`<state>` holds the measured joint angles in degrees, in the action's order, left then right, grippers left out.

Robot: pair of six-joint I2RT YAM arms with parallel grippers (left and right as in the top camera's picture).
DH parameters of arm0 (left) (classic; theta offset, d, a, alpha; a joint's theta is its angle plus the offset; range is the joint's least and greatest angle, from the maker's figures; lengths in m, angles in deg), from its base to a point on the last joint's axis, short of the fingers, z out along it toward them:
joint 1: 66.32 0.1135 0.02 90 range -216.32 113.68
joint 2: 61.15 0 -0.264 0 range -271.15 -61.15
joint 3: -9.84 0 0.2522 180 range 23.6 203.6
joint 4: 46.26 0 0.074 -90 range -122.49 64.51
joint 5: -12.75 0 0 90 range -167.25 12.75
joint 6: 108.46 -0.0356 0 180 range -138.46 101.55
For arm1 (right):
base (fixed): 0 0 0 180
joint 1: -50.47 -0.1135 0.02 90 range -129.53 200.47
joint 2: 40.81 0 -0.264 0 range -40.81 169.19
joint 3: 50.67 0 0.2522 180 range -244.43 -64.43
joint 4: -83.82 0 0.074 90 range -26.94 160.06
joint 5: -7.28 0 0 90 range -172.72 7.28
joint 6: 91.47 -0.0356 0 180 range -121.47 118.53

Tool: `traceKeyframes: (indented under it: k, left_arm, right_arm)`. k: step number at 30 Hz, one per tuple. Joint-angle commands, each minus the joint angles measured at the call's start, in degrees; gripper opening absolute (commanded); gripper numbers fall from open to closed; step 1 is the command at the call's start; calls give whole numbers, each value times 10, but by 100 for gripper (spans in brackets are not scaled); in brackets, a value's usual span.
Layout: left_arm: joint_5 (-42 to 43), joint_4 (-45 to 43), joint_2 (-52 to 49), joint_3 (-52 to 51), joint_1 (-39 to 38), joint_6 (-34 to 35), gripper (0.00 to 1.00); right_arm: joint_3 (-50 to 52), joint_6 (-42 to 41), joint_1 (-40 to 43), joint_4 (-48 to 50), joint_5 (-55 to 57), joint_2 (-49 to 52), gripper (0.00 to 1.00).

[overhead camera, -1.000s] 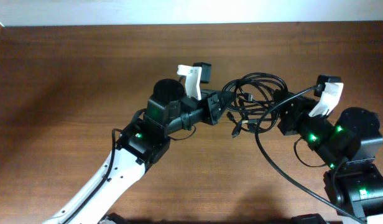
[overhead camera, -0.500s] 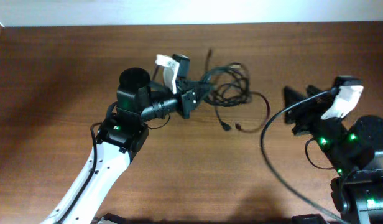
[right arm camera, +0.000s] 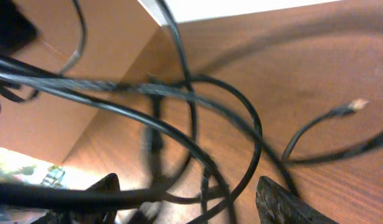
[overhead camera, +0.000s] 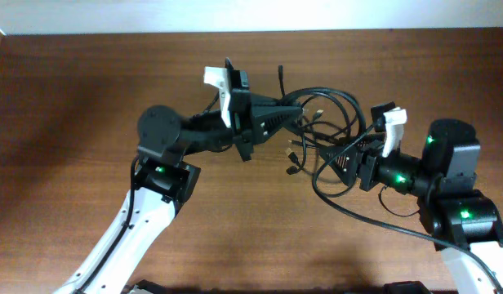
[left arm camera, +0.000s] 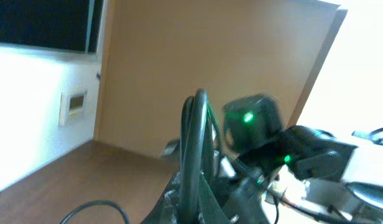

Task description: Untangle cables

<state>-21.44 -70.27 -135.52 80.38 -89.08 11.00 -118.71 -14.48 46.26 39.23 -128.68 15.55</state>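
Overhead looks down; both wrist views closely share the cables (overhead camera: 321, 122).

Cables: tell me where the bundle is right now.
In the overhead view the cables are bunched right of centre, toward the far edge of the table, between the left gripper and the right gripper.

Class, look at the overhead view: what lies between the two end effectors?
The tangled black cables lie between the left end effector and the right end effector. Their loops fill that gap, as the overhead view shows.
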Motion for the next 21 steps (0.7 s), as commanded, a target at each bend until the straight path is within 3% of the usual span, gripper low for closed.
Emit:
traceKeyframes:
  k: [1, 9, 14, 17, 21]
  left_arm:
    - [-1, -103, 8, 12, 23, 93, 0]
    - [-57, -101, 8, 12, 191, 299, 0]
    - [-63, 128, 8, 12, 212, 303, 0]
    - [-62, 139, 8, 12, 212, 280, 0]
    - [-86, 144, 7, 12, 212, 249, 0]
  right_arm:
    - [-9, 37, 1, -27, 37, 3, 69]
    - [-9, 38, 2, -45, 98, 1, 64]
    - [-9, 36, 2, 21, 108, -75, 65]
    - [-9, 36, 2, 58, 109, -156, 70]
    - [-9, 36, 2, 55, 109, -193, 74]
